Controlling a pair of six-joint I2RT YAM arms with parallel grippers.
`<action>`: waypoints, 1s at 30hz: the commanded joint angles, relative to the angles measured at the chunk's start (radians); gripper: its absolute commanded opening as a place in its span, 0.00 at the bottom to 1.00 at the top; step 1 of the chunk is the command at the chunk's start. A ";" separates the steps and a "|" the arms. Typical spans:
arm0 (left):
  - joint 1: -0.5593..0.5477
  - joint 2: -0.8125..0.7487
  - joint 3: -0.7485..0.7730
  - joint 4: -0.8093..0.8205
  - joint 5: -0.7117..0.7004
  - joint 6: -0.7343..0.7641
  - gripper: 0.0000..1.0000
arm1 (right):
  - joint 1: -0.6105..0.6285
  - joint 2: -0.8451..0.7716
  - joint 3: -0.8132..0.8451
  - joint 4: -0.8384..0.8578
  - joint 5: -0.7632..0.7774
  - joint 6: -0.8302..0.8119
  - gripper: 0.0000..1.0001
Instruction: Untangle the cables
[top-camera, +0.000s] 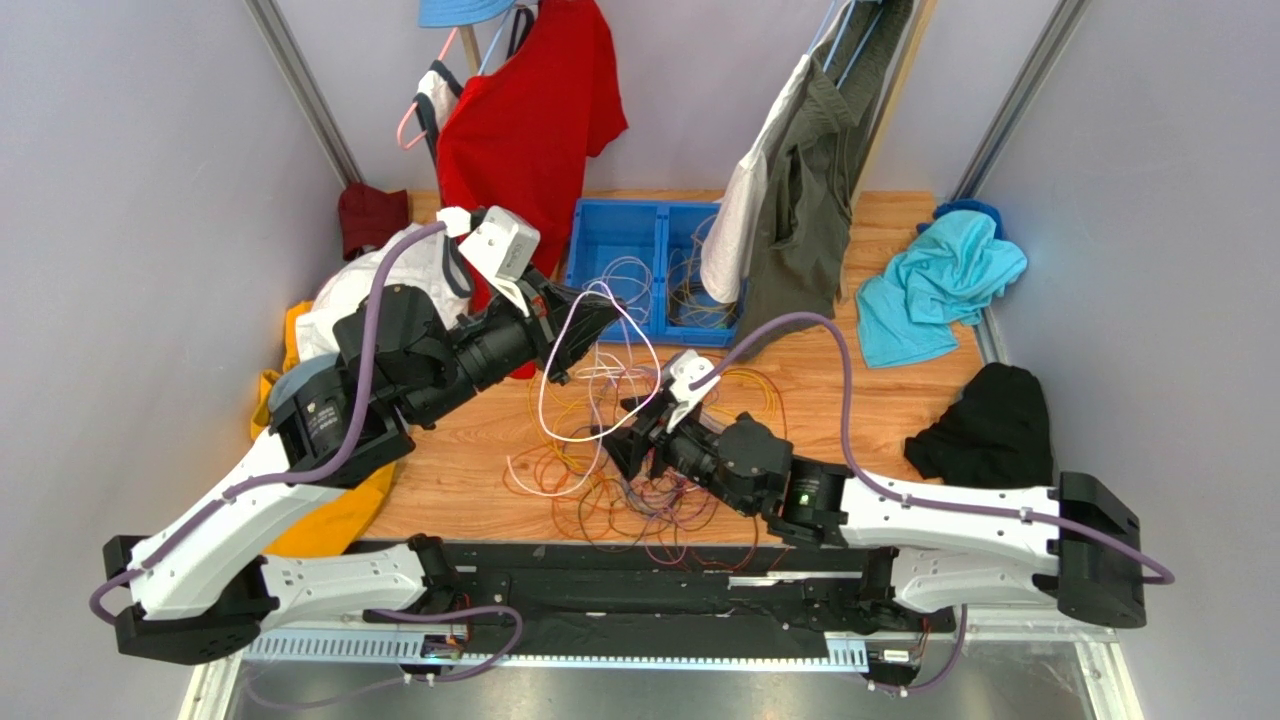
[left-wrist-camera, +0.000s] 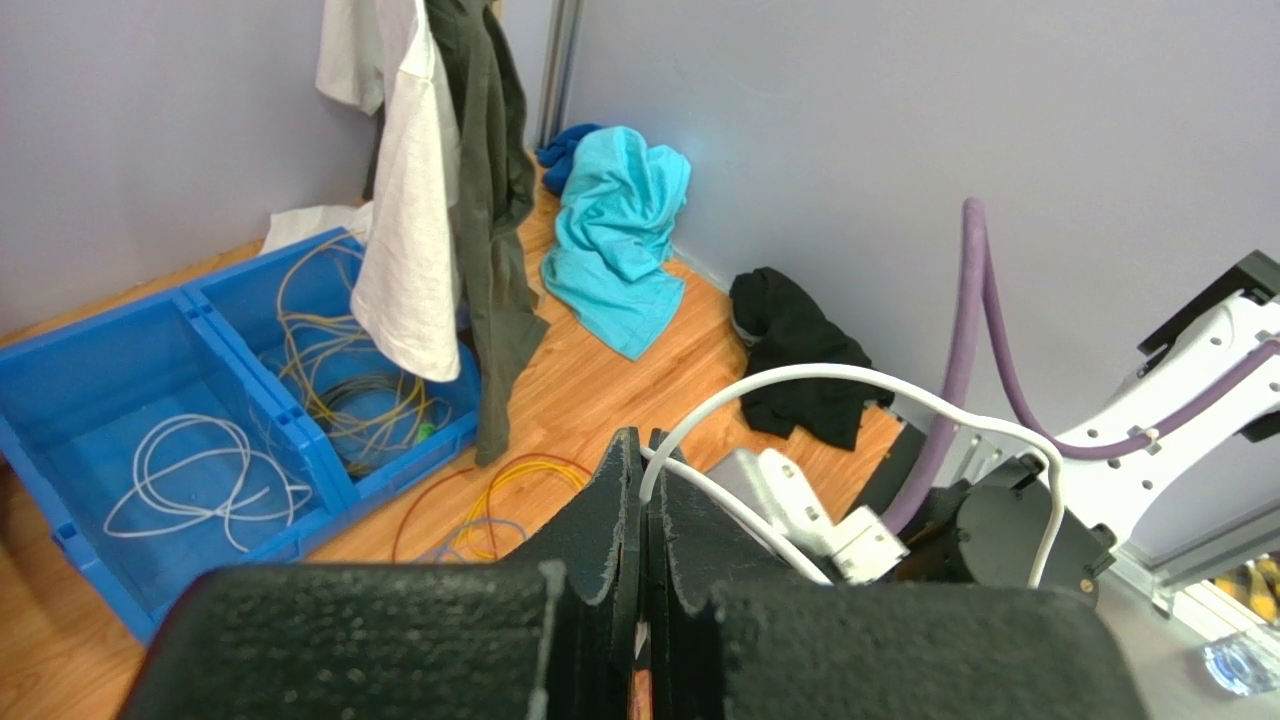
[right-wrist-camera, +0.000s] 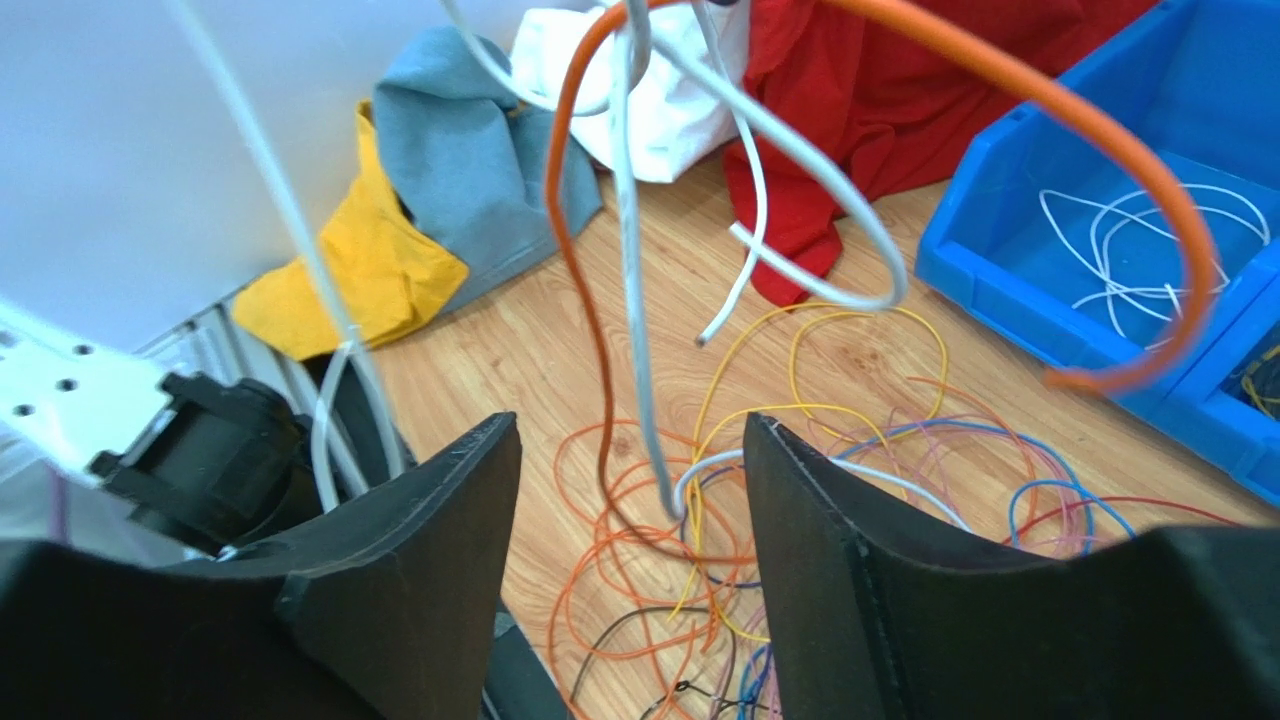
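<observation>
Cables (top-camera: 639, 495): thin orange, yellow, purple, red and blue wires lie looped over one another on the wooden table (top-camera: 451, 465), near centre; this knot looks like most of the work left.
Right gripper (right-wrist-camera: 631, 435): jaws apart, holding nothing, hovering over the pile; an orange strand (right-wrist-camera: 579, 300) and a grey-white strand (right-wrist-camera: 631, 300) hang just in front of it.
Left gripper (left-wrist-camera: 643, 462): raised, left of centre, clamped together on a thin white cable (left-wrist-camera: 842, 378) whose loop trails down into the pile, not yet free.
Far blue plastic bin (left-wrist-camera: 90, 555): white coil (left-wrist-camera: 196, 473) in one compartment, yellowish coils (left-wrist-camera: 353, 393) in the other; a few cables seem already sorted.
</observation>
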 joint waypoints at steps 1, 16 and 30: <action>0.004 -0.006 -0.004 0.030 0.024 -0.003 0.00 | 0.001 0.073 0.066 0.028 0.079 -0.028 0.50; 0.004 -0.017 0.159 -0.067 -0.165 0.133 0.00 | -0.005 -0.184 -0.274 -0.133 0.218 0.165 0.00; 0.010 0.115 0.317 -0.075 -0.236 0.236 0.00 | -0.004 -0.233 -0.354 -0.248 0.257 0.305 0.04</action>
